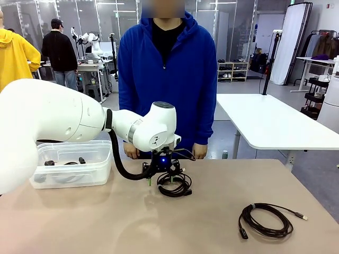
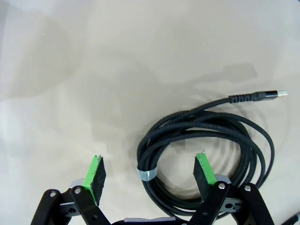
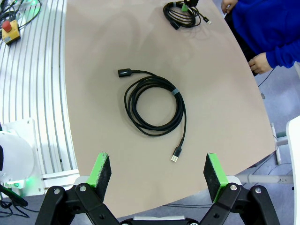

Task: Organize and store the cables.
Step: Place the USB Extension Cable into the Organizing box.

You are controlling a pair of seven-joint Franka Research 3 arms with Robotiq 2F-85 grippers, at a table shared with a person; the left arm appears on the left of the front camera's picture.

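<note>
The left gripper [image 2: 150,169] gapes empty, the taped side of the coiled cable [image 2: 197,123] between its fingers [image 2: 96,173]. Pinching too few strands could unravel the coil.

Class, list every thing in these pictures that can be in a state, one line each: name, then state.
left gripper: open, low over the table, straddling part of the middle cable.
right gripper: open, holding nothing, high above the table.
middle cable: coiled, banded, lying on the table, not clamped.
right-hand cable: coiled, banded, lying free on the table.
bin: lidless, with a stored cable inside.
</note>
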